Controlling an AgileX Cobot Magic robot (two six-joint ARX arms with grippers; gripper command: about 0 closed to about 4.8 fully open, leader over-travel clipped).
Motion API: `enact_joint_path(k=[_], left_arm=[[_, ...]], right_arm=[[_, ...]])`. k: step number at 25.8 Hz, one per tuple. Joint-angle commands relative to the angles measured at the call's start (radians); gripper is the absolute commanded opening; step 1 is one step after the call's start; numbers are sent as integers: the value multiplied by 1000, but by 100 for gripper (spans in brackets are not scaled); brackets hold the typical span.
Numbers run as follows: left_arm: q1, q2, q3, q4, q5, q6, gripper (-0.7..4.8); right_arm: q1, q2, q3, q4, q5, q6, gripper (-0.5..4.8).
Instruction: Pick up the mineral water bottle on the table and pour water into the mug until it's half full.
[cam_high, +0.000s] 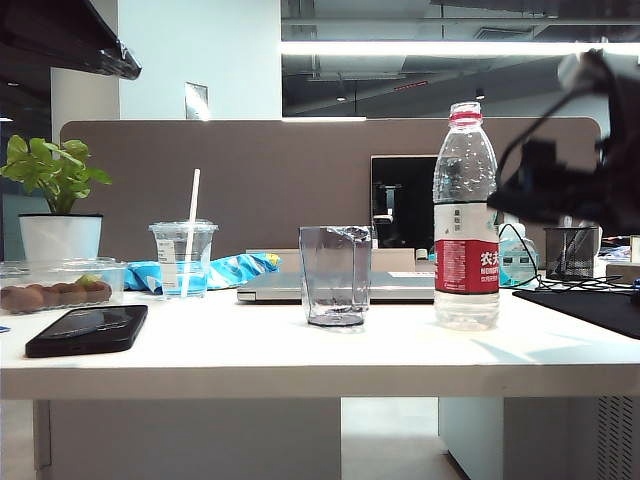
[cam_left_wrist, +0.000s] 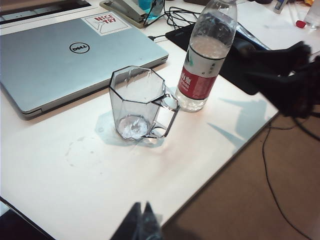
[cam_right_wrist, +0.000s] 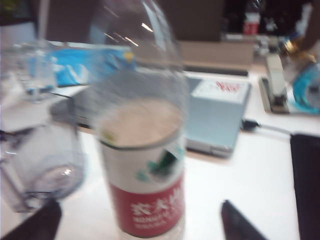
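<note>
The mineral water bottle is standing upright on the white table, uncapped, toward the right part of the front edge, with water reaching roughly the top of its red-and-white label. The mug is sitting just beside it, nearer the middle of the table and apart from the bottle; in the left wrist view its handle is pointing toward the front edge and it is looking empty. Behind both, a closed silver laptop is lying flat.

The right gripper is hanging level at the bottle's lower half, its jaws spread wide with one dark fingertip on each side of the label, neither one pressing the plastic. In the exterior view that arm is showing as a dark blur at the table's right end.

The left gripper is hovering above the front edge, near the mug, only its dark tips showing; its jaws are shut
</note>
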Motion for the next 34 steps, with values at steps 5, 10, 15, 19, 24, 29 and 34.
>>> enact_joint_path(k=[5, 10, 15, 19, 24, 29, 34], left_arm=[[-1, -2, 4, 7, -24, 4, -2], [-1, -2, 4, 4, -25, 4, -2], [-1, -2, 4, -16, -26, 4, -2], [-1, -2, 4, -24, -28, 4, -2], [-1, -2, 4, -24, -28, 3, -2], [-1, -2, 4, -24, -28, 4, -2], [-1, -2, 4, -24, -28, 4, -2]], right_arm=[[3, 230, 111, 150, -46, 11, 454], [4, 313, 200, 149, -63, 13, 455], [11, 383, 286, 143, -89, 29, 455], [16, 419, 332, 140, -89, 35, 453], [16, 437, 366, 98, -89, 34, 323], [16, 427, 365, 87, -91, -24, 241], [16, 340, 372, -45, -87, -163, 241]])
